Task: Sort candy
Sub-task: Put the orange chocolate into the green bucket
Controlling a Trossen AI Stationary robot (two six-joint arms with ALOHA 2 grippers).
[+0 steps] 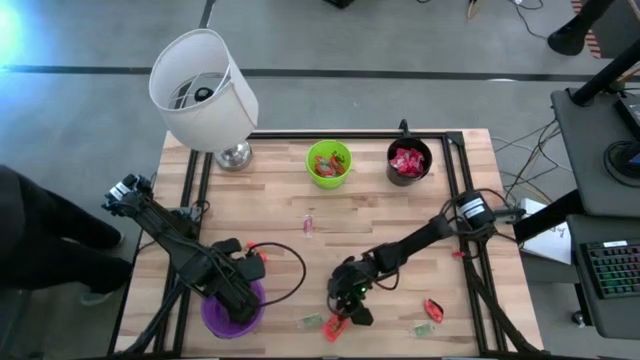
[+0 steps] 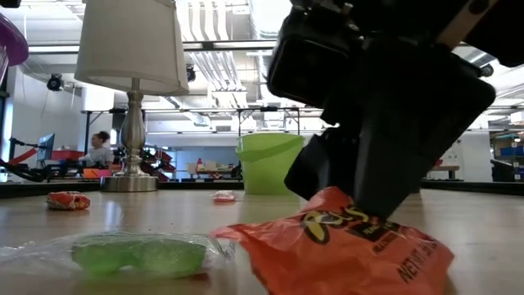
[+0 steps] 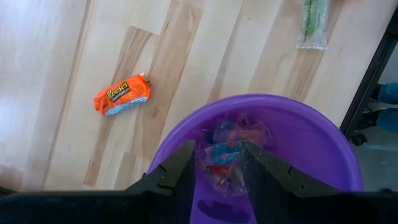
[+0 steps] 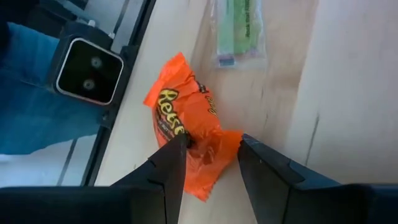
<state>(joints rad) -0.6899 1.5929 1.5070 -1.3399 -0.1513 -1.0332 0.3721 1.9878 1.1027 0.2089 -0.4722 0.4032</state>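
Note:
My right gripper (image 1: 345,306) is low over the table's near edge, part open around an orange packet (image 4: 180,112) that also shows in the low view (image 2: 344,246). A green packet (image 4: 239,28) lies flat on the table beside it. My left gripper (image 3: 219,155) hangs open and empty above the purple cup (image 3: 311,118), which holds several wrapped sweets (image 3: 224,152). A second orange packet (image 3: 121,96) lies flat on the table beyond the cup. My right gripper (image 4: 211,146) has one crumpled end of the orange packet (image 4: 208,146) between its two open fingers, which come from above and point down. That end is not yet squeezed between the fingers. The rest of the packet (image 2: 360,262) lies on the table.
A green cup (image 1: 329,163) and a black cup (image 1: 408,162) with red sweets stand at the far side, a lamp (image 1: 205,90) at the far left. A pink sweet (image 1: 308,224) lies mid-table; a red sweet (image 1: 433,309) and another green packet (image 1: 423,327) lie at the near right.

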